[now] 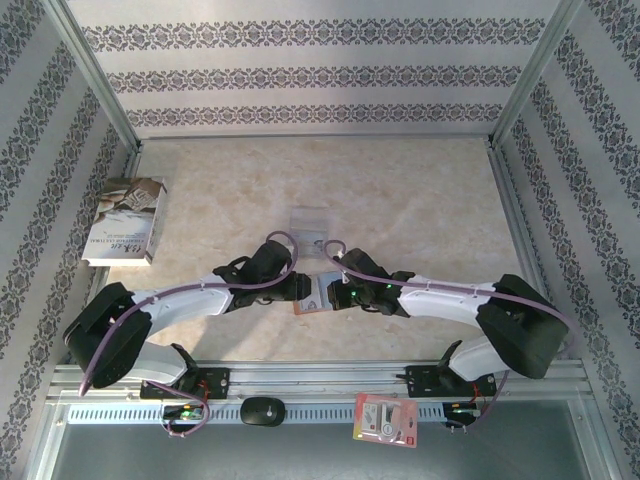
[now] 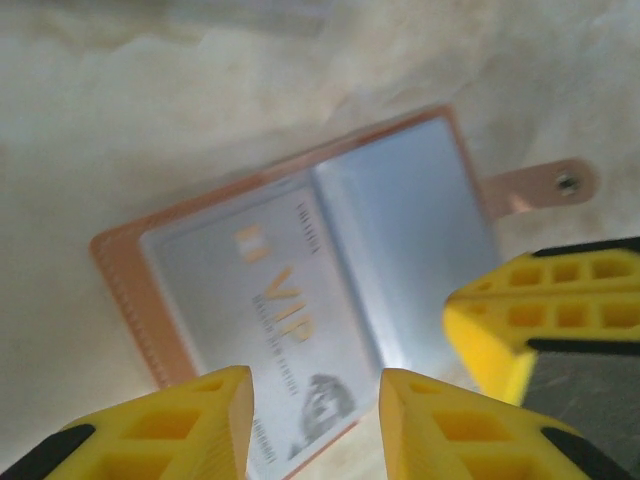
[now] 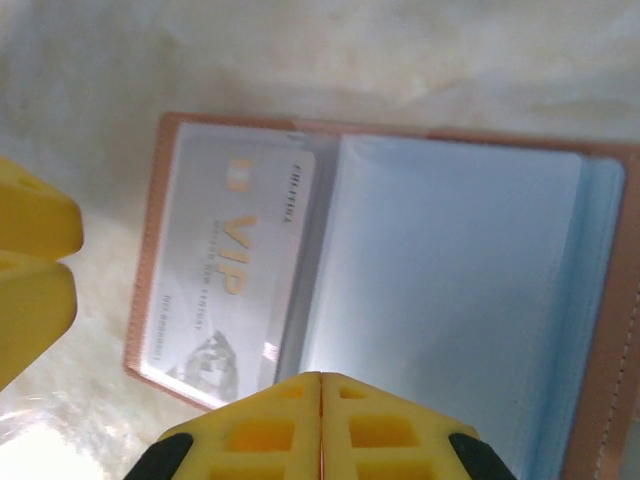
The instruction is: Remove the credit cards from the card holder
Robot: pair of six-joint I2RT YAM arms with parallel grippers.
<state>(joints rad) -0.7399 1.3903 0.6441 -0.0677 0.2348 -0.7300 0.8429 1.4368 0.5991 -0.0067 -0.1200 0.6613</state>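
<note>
Left wrist view shows the card holder [image 2: 410, 210] lying spread open and flat on the marbled table [image 2: 130, 110], lining upward and snap tab [image 2: 545, 185] splayed to one side, so its pockets face the arms. A pale VIP credit card [image 2: 265, 300] seems tucked in the left-hand pocket. The left gripper [image 2: 315, 405] hangs over that card's near end with its fingers parted and nothing between them, probably lined up to pinch the card. In the right wrist view the right gripper [image 3: 320, 395] has its fingers pressed together at the holder's near edge by the centre fold, gripping nothing. I judge it is there to pin the leather down while the card slides out, though I cannot tell whether it touches
</note>
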